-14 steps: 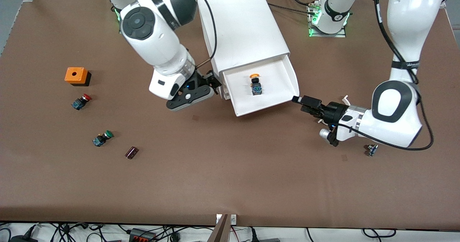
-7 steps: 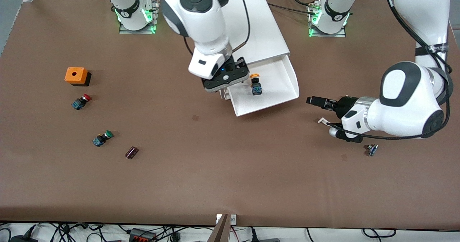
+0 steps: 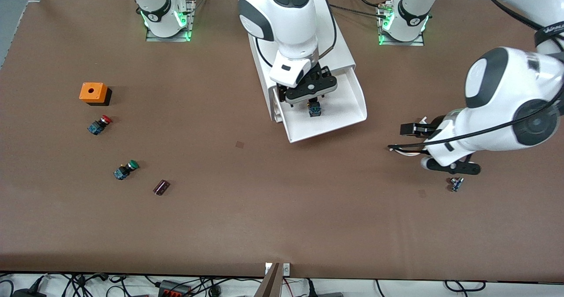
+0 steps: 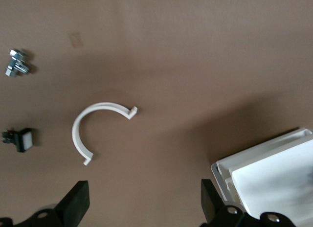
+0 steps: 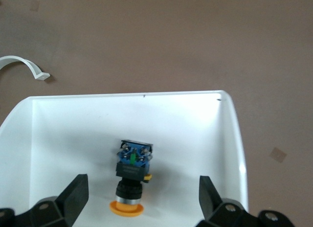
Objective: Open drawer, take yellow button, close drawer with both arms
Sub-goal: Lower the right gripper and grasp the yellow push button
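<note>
One of the three steps looks finished from where you stand: the top drawer (image 3: 339, 112) of the white cabinet (image 3: 304, 41) is pulled out toward the front camera, and the yellow-capped button (image 3: 314, 108) lies on its side on the drawer floor, roughly mid-tray, not yet lifted. Taking the button and pushing the drawer shut are, by my reading, both left to do. Your right gripper (image 3: 312, 95) hangs directly over the open drawer above the button; in the right wrist view its two black fingers (image 5: 72, 195) stand spread at full width on either side of the button (image 5: 131, 177), touching nothing and holding nothing, with the cap pointing toward the wrist. Your left gripper (image 3: 407, 129) waits over bare table toward the left arm's end, apart from the drawer's corner; its fingers (image 4: 76, 203) are likewise spread wide and empty. Below it on the brown table (image 3: 273, 209) lies a white C-shaped plastic clip (image 4: 95, 129), with a small metal bolt (image 4: 17, 63) and a small white-faced switch (image 4: 19, 140) near it. Toward the right arm's end of the table you have a red-capped switch (image 3: 99, 124), a green-capped switch (image 3: 125, 169), an orange box with a hole (image 3: 93, 93) and a small dark cylinder (image 3: 161, 187), all well apart from the cabinet.
</note>
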`<move>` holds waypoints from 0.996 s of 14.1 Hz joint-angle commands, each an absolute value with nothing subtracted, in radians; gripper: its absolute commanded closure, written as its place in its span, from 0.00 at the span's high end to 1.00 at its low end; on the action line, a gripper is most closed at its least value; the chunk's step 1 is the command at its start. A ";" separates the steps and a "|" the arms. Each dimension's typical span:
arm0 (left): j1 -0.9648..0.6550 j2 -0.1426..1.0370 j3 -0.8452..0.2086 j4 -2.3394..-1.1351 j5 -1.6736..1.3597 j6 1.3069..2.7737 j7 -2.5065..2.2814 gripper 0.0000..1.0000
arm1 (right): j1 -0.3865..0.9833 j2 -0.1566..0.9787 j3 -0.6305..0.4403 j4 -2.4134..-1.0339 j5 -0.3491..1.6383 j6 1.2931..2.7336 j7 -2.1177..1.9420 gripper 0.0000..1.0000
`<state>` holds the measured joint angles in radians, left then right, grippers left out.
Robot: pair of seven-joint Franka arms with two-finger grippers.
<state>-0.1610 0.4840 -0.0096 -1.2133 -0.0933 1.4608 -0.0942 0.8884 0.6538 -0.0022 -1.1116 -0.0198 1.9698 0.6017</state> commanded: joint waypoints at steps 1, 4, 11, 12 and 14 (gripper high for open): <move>-0.164 0.502 -0.005 -1.169 -0.063 1.443 -0.109 1.00 | 0.908 0.692 -0.014 -1.058 -0.034 1.960 0.637 1.00; -0.172 0.502 -0.006 -1.172 -0.063 1.445 -0.112 1.00 | 0.910 0.722 -0.014 -1.057 -0.032 1.973 0.638 1.00; -0.170 0.503 -0.005 -1.190 -0.061 1.448 -0.114 1.00 | 0.916 0.756 -0.006 -1.057 -0.031 2.003 0.681 0.77; -0.170 0.503 -0.005 -1.192 -0.061 1.448 -0.114 1.00 | 0.917 0.759 -0.006 -1.057 -0.031 2.005 0.681 0.77; -0.170 0.503 -0.005 -1.192 -0.061 1.448 -0.114 1.00 | 0.917 0.767 -0.006 -1.058 -0.029 2.016 0.681 0.71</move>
